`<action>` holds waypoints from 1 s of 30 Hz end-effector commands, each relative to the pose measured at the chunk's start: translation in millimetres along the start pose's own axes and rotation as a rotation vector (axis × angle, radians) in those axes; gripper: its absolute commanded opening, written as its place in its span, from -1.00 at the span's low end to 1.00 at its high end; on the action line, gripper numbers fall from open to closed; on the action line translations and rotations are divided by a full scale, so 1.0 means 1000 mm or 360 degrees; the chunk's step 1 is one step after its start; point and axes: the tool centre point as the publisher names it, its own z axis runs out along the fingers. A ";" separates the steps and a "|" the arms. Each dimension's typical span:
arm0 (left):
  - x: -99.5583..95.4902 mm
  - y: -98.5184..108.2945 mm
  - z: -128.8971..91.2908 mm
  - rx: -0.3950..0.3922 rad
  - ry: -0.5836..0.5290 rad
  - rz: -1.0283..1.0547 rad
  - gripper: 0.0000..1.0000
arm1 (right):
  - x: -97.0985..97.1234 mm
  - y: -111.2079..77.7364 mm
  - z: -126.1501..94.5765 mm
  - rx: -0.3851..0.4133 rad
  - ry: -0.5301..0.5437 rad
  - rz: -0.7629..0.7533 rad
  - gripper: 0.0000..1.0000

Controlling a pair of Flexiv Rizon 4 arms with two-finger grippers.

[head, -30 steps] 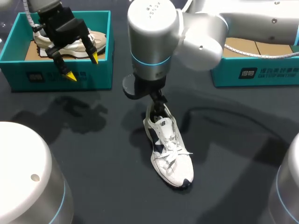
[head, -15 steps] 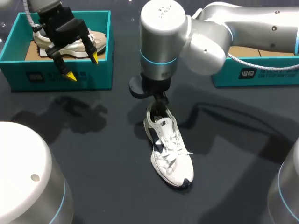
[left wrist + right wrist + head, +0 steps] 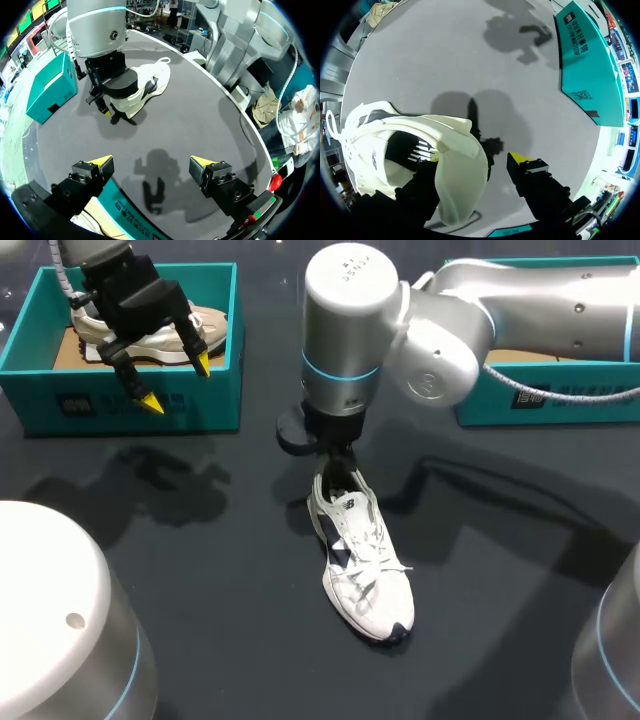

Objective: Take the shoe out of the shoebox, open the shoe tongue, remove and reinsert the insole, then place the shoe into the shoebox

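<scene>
A white lace-up shoe [image 3: 365, 560] lies on the dark table, toe toward me. My right gripper [image 3: 338, 472] hangs over its heel. In the right wrist view my right gripper [image 3: 476, 160] straddles the heel collar [image 3: 462, 165]: one finger is down inside the shoe, and the other fingertip [image 3: 520, 159] stands outside with a gap to the heel, so it is open. My left gripper [image 3: 177, 382] is open and empty above the front wall of the left teal shoebox [image 3: 120, 405]. From the left wrist, the shoe [image 3: 150, 82] lies far ahead of that gripper [image 3: 151, 161].
A beige shoe [image 3: 210, 320] lies in the left shoebox. A second teal shoebox [image 3: 560, 400] with a cardboard floor stands at the back right, under my right arm. Bare dark tabletop [image 3: 200, 570] surrounds the white shoe.
My right arm's wrist has shifted to the right above the shoe's heel. The shoe and my left arm have stayed where they were.
</scene>
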 end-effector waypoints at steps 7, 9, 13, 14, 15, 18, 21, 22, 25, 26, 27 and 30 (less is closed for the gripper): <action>0.000 0.000 0.000 -0.0003 0.0001 0.0000 1.00 | -0.001 0.003 0.013 -0.0016 0.0044 0.0028 -0.03; 0.000 0.000 0.000 -0.0003 0.0001 0.0000 1.00 | 0.000 0.005 0.015 -0.0026 0.0053 0.0034 -0.05; 0.000 0.000 0.000 -0.0003 0.0001 0.0000 1.00 | 0.003 0.007 0.016 -0.0036 0.0061 0.0053 -0.48; 0.000 0.000 0.000 -0.0003 0.0001 0.0000 1.00 | 0.004 0.006 0.016 -0.0039 0.0058 0.0065 -0.86; 0.000 0.000 0.000 -0.0003 0.0001 0.0000 1.00 | 0.005 0.005 0.016 -0.0039 0.0056 0.0072 -1.00; 0.000 0.000 0.000 -0.0003 0.0001 0.0000 1.00 | 0.009 0.004 0.009 -0.0026 0.0030 0.0097 -1.00; 0.000 0.000 0.000 -0.0003 0.0001 0.0000 1.00 | 0.012 0.002 -0.001 0.0006 0.0001 0.0113 -1.00; 0.000 0.000 0.000 -0.0003 0.0001 0.0000 1.00 | 0.013 0.001 -0.004 0.0016 -0.0008 0.0117 -1.00; 0.000 0.000 0.000 -0.0003 0.0001 0.0000 1.00 | 0.015 -0.005 -0.020 0.0049 -0.0038 0.0125 -1.00; 0.000 0.000 0.000 -0.0003 0.0001 0.0000 1.00 | 0.015 -0.009 -0.027 0.0055 -0.0046 0.0129 -1.00; 0.000 0.000 0.000 -0.0003 0.0001 0.0000 1.00 | 0.015 -0.012 -0.033 0.0075 -0.0054 0.0136 -1.00; 0.000 0.000 0.000 -0.0003 0.0001 0.0000 1.00 | 0.014 -0.025 -0.056 0.0100 -0.0073 0.0158 -1.00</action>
